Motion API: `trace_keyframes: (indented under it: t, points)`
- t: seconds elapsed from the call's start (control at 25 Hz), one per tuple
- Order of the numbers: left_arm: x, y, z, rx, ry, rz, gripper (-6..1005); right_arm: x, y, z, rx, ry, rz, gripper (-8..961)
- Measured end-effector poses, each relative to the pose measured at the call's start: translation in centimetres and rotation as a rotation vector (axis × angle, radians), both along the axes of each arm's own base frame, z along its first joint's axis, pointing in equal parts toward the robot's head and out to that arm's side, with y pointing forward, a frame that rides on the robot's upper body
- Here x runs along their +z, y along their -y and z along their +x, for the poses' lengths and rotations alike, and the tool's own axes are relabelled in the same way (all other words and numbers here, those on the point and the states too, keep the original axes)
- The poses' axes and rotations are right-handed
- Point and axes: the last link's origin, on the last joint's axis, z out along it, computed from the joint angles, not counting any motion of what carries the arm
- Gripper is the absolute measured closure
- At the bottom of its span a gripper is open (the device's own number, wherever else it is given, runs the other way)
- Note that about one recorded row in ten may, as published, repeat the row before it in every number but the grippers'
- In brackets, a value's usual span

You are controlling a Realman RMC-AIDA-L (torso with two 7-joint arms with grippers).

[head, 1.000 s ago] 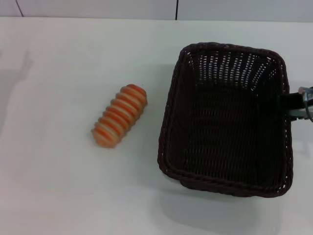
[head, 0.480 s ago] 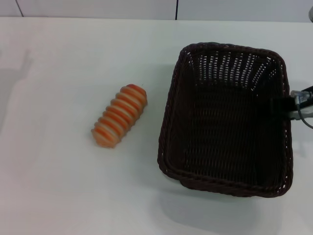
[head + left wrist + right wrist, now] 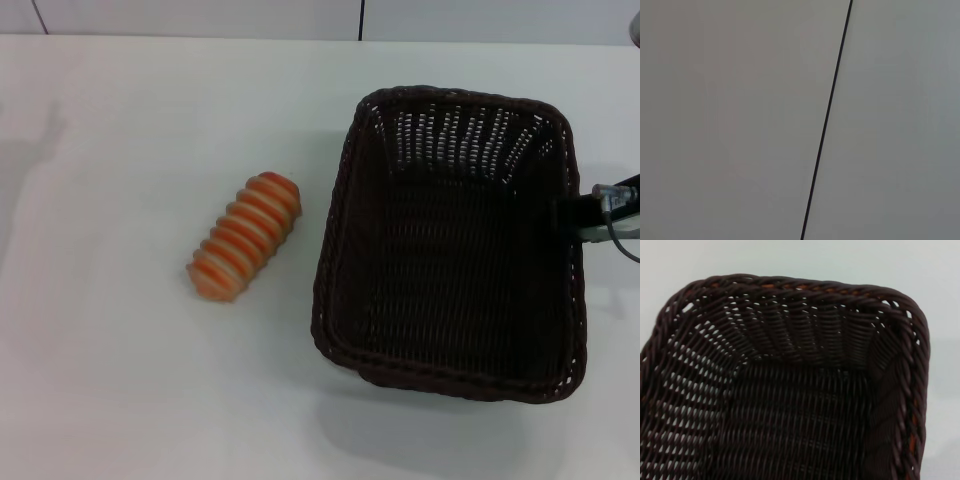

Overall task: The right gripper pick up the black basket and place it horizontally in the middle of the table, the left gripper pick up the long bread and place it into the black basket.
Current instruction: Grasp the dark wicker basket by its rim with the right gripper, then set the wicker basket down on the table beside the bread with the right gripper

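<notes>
On the right half of the white surface (image 3: 130, 400) sits the black basket (image 3: 450, 245), a large rectangular wicker piece in dark brown-black, with a braided rim and open-weave walls that let light through near the top. Its long sides run away from the robot, and a shadow lies under its near edge. The right gripper (image 3: 585, 215) is at the middle of the basket's right rim, its fingers closing on that rim. From the right wrist view the basket (image 3: 790, 390) fills the picture, its woven floor dark and tight. Well apart to the left lies the long bread (image 3: 245, 236), a small oblong loaf ridged with orange and cream stripes, angled diagonally. No view shows the left gripper.
</notes>
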Motion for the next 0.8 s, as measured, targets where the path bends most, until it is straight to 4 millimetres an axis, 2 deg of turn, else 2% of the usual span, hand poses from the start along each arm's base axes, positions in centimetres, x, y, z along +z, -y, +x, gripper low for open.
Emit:
trace_keyframes:
  t: [0.2, 0.36, 0.8]
  points:
    - [0.3, 0.0, -0.1, 0.003, 0.004, 0.011, 183, 0.1, -0.3, -0.1, 0.029, 0.002, 0.018, 719]
    - [1.3, -0.1, -0.4, 0.016, 0.015, 0.051, 183, 0.7, -0.9, -0.3, 0.111, 0.003, 0.060, 754]
    - [3.4, 1.2, -2.4, 0.101, 0.032, 0.160, 185, 3.0, -2.5, -2.4, 0.504, 0.091, 0.140, 778]
